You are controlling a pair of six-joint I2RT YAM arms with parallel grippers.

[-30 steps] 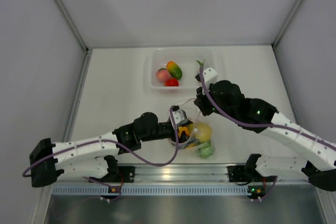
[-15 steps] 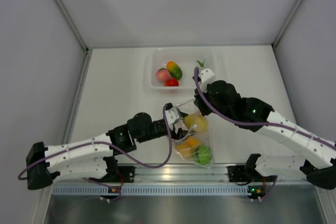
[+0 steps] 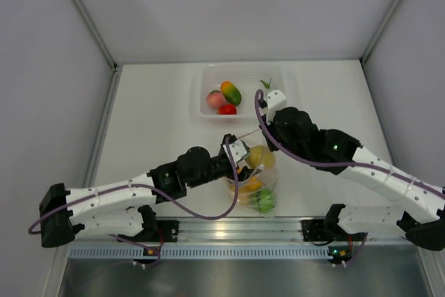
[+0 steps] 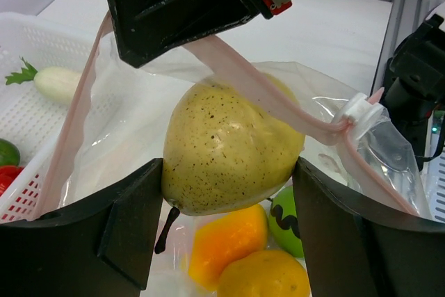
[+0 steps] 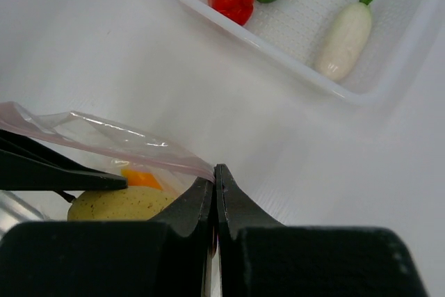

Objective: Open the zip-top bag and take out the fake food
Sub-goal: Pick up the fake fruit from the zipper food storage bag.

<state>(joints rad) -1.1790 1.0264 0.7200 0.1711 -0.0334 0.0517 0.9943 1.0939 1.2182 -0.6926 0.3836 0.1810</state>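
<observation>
The zip-top bag [image 3: 256,184] hangs open between both arms, its pink zip strip [image 4: 278,106] stretched wide. My right gripper [image 5: 216,172] is shut on the strip's edge and holds the bag up. My left gripper [image 4: 226,172] reaches into the mouth, and both fingers press the sides of a speckled yellow pear [image 4: 229,144]. Below the pear in the bag lie more fake food pieces: an orange one [image 4: 229,241], a yellow-orange one [image 4: 268,276] and a green one [image 4: 288,213]. From above, the pear [image 3: 261,156] sits at the bag's top beside the left gripper [image 3: 240,152].
A clear plastic tub [image 3: 278,74] stands behind the bag. It holds a pink piece [image 3: 215,99], an orange-green mango [image 3: 231,92], a red piece [image 3: 227,109] and a white radish [image 5: 344,36]. The metal rail [image 3: 236,231] runs along the near edge.
The bag stayed hanging upright. The pear stayed at the bag's mouth with my left gripper. The right gripper shifted slightly left, still pinching the strip.
</observation>
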